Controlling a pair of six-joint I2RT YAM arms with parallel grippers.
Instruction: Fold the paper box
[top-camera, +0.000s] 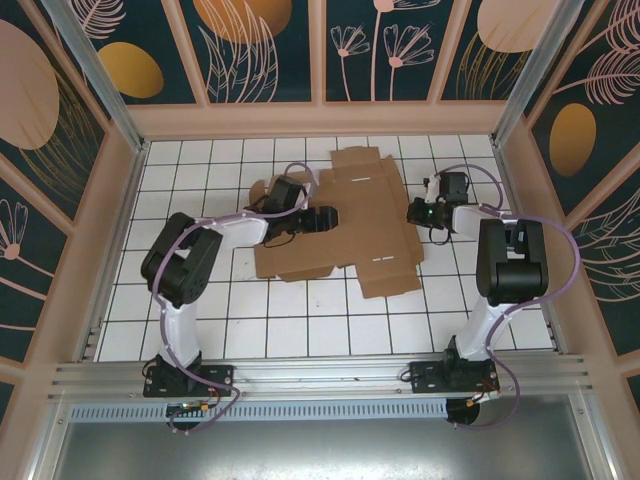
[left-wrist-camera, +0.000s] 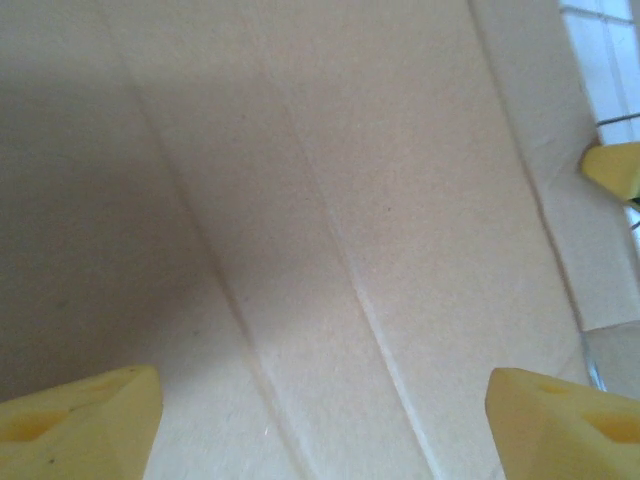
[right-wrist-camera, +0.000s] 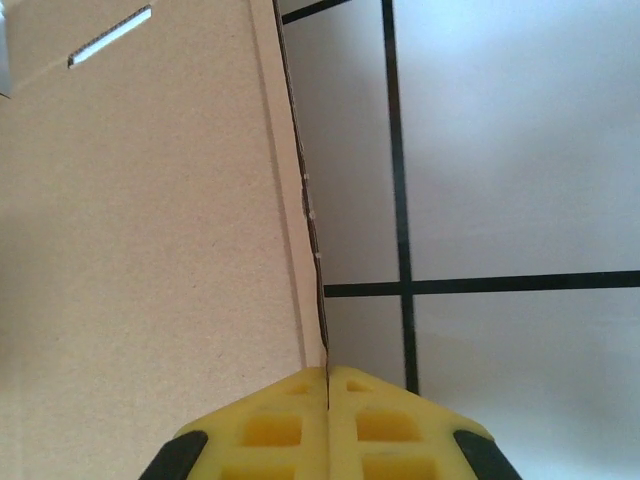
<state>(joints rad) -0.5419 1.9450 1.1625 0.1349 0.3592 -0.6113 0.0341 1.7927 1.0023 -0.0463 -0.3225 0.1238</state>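
Observation:
The paper box (top-camera: 365, 230) is a brown die-cut cardboard sheet lying mostly flat on the middle of the tiled floor. My left gripper (top-camera: 328, 218) hovers low over the sheet's centre. In the left wrist view its yellow fingers (left-wrist-camera: 80, 420) stand wide apart and open, with creased cardboard (left-wrist-camera: 330, 200) between and beneath them. My right gripper (top-camera: 413, 213) is at the sheet's right edge. In the right wrist view its gripper (right-wrist-camera: 328, 385) is shut on that thin cardboard edge (right-wrist-camera: 312, 230), which runs straight into the closed pads. A slot (right-wrist-camera: 110, 35) shows in the panel.
White floor tiles with black grid lines (top-camera: 300, 320) surround the sheet. Patterned walls (top-camera: 320, 50) and metal posts (top-camera: 100, 80) close in the back and sides. An aluminium rail (top-camera: 320, 375) runs along the near edge. A yellow fingertip (left-wrist-camera: 615, 168) shows at the sheet's far edge.

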